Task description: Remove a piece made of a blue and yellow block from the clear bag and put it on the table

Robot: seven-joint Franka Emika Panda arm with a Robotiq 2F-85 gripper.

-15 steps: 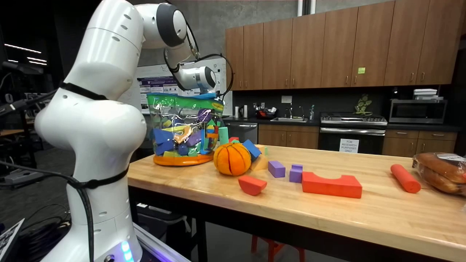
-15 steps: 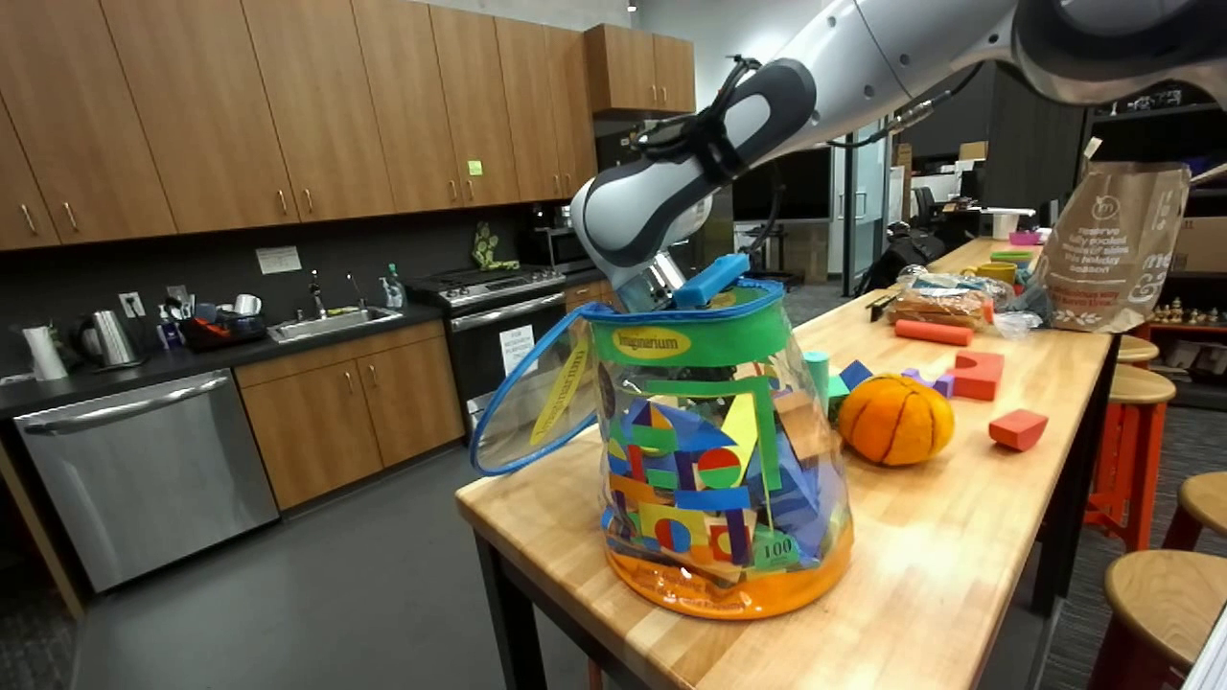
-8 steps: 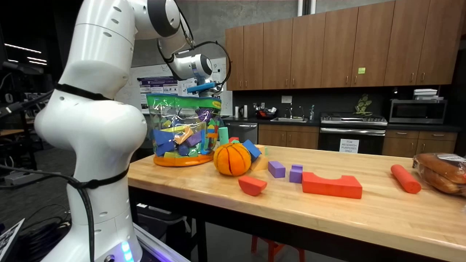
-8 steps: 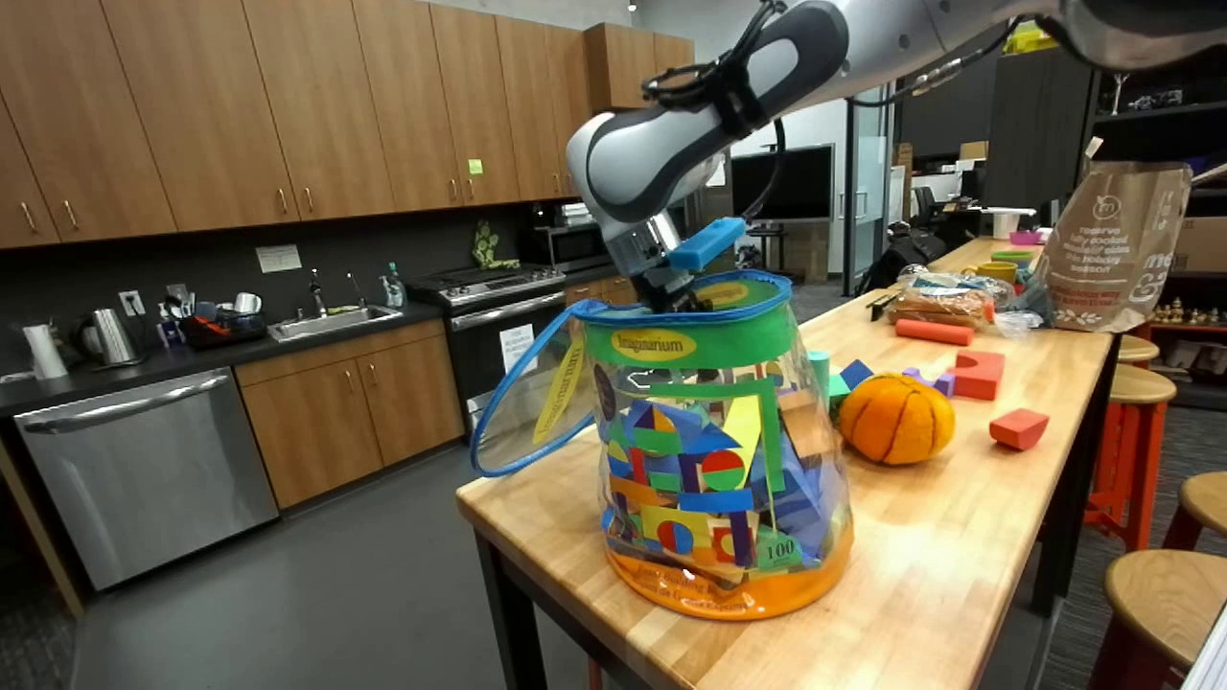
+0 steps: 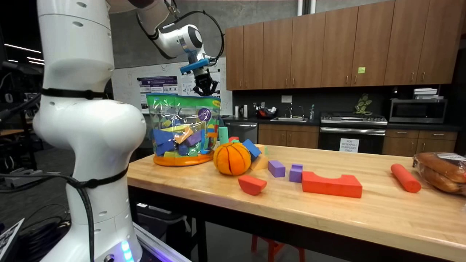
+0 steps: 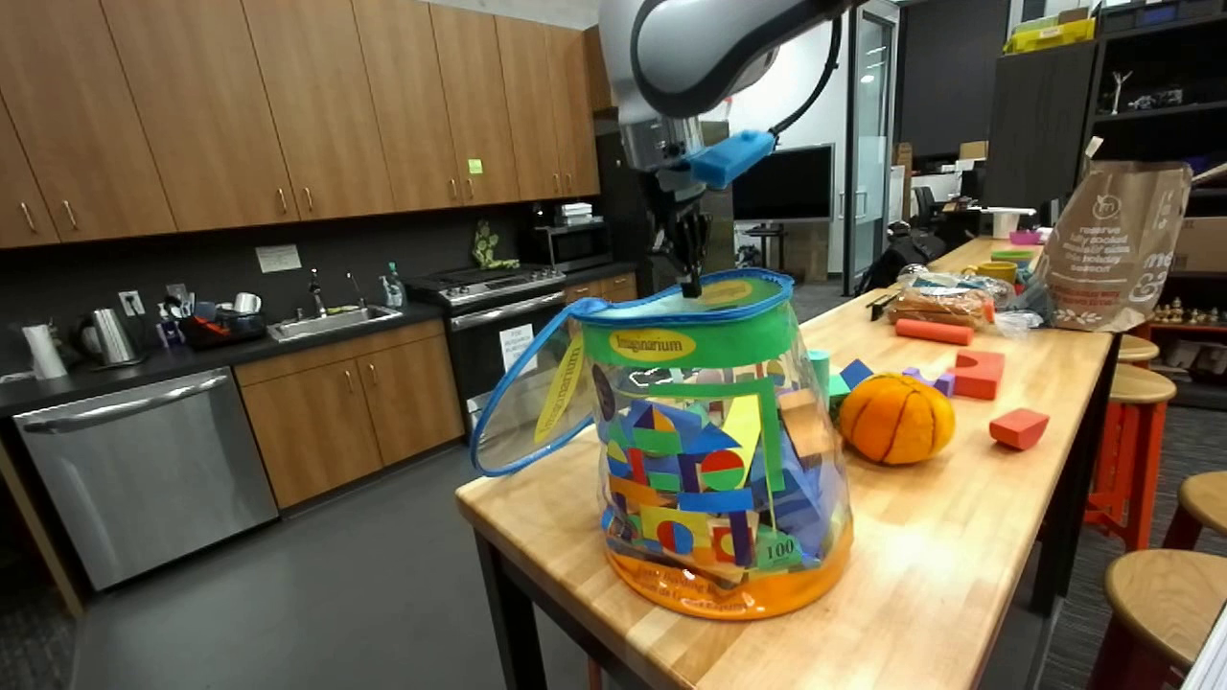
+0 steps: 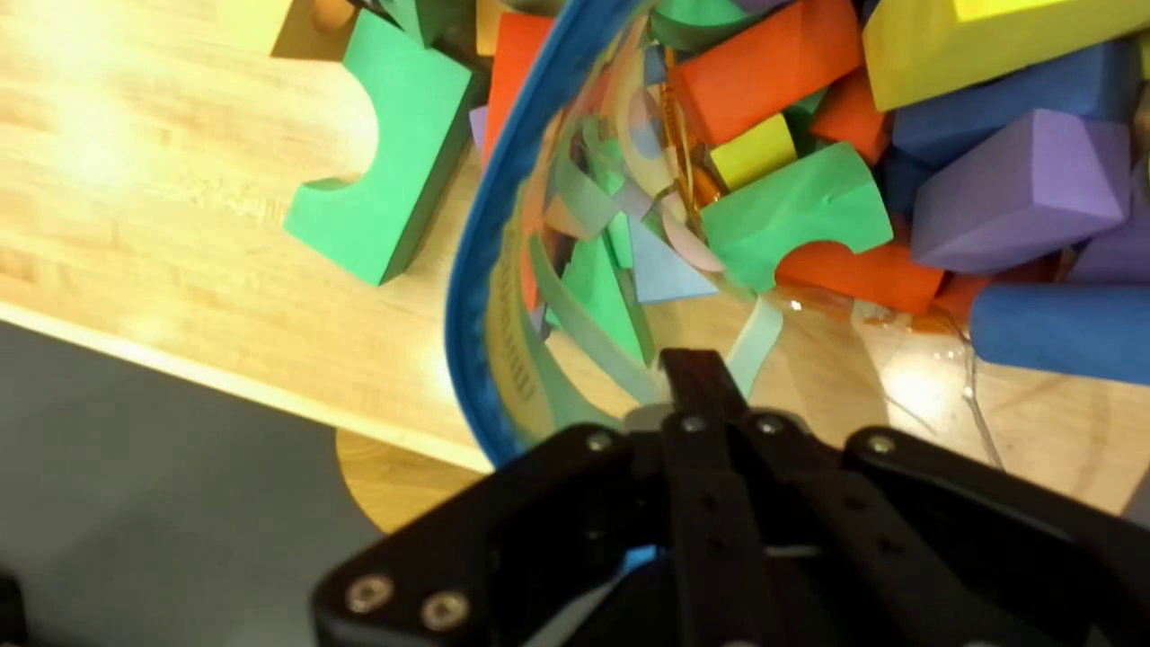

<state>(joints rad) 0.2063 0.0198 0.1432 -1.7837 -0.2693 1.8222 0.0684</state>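
The clear bag stands upright on the table [image 5: 386, 211] in both exterior views [image 5: 182, 100] [image 6: 729, 343], its top open. In the wrist view its blue rim [image 7: 472, 270] curves beside my gripper, with loose blocks inside. A yellow block [image 7: 979, 54] lies against a blue block [image 7: 1024, 103] in the bag; I cannot tell whether they are joined as the piece. My gripper [image 7: 692, 377] is shut and empty, its fingers together. In the exterior views it points down [image 5: 205, 87] with its tip [image 6: 690, 286] at the bag's opening, clear of the blocks below.
An orange ball [image 5: 232, 159] sits beside the bag with several blocks behind it. Purple blocks [image 5: 276, 169], a red arch [image 5: 331, 185], a red half-round block [image 5: 252, 185] and a red cylinder [image 5: 406, 178] lie farther along. The bag's lid [image 6: 537, 383] hangs past the table edge.
My gripper has risen out of the bag; it was hidden inside one second ago, and its fingers now show above the rim. The bag and the blocks outside it have stayed in place.
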